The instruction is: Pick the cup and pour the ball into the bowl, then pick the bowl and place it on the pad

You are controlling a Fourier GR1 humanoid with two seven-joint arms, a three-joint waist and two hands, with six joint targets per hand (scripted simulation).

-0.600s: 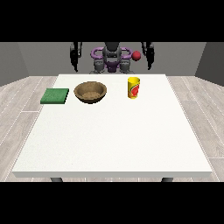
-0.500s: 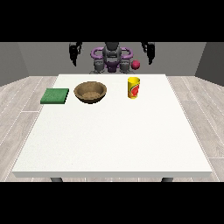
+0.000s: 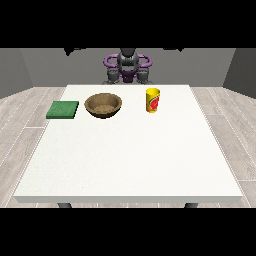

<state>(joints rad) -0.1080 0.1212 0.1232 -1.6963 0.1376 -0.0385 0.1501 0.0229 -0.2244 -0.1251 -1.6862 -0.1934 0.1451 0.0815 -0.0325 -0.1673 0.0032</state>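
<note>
On the white table (image 3: pixel 128 160) above grey plank floor (image 3: pixel 20 125), neither hand's state shows.

Bowl (image 3: pixel 103 105): wood look, brown, grainy speckled inside, matt. Cup (image 3: pixel 153 100): smooth yellow, plastic-like, red print on its side, slight sheen. Pad (image 3: pixel 63 109): flat green, matt, cloth-like. Table (image 3: pixel 130 160): plain white top, smooth, matt. Floor (image 3: pixel 22 125): pale grey wood-plank look.

You're looking at a bare test room, lab-like: 1 big white table (image 3: pixel 128 160), grey plank floor (image 3: pixel 22 125), plain grey walls (image 3: pixel 30 70), humanoid robot (image 3: pixel 128 67) stationed behind it.
</note>
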